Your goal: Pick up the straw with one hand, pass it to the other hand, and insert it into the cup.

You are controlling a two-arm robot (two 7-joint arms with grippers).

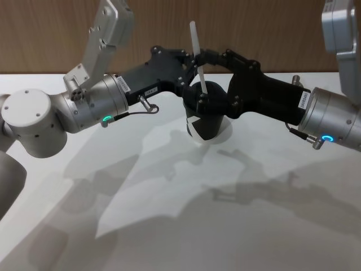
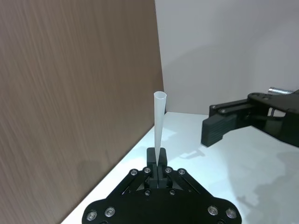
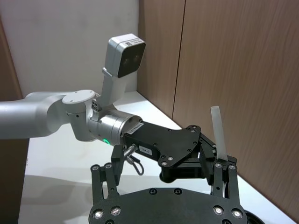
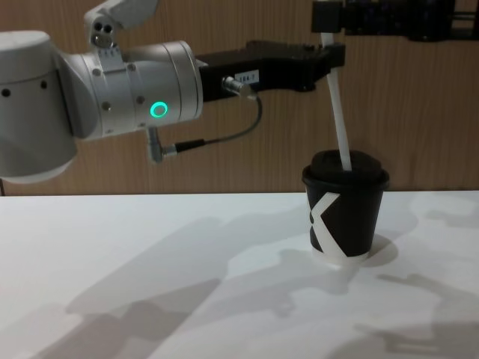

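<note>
while the left gripper (image 4: 329, 58) pinched the straw (image 4: 340, 120) above the cup (image 4: 344, 213), right gripper (image 1: 217, 56) spread; best pushed straight down, unbent.

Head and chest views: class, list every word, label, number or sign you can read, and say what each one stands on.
White angular "K"-like mark: on the side of the cup, a sign, not a printed word.
White sticker on the left gripper body: too small to read.
White sticker on the right gripper wrist: digits, too blurred to read.
The straw: no writing seen.
</note>
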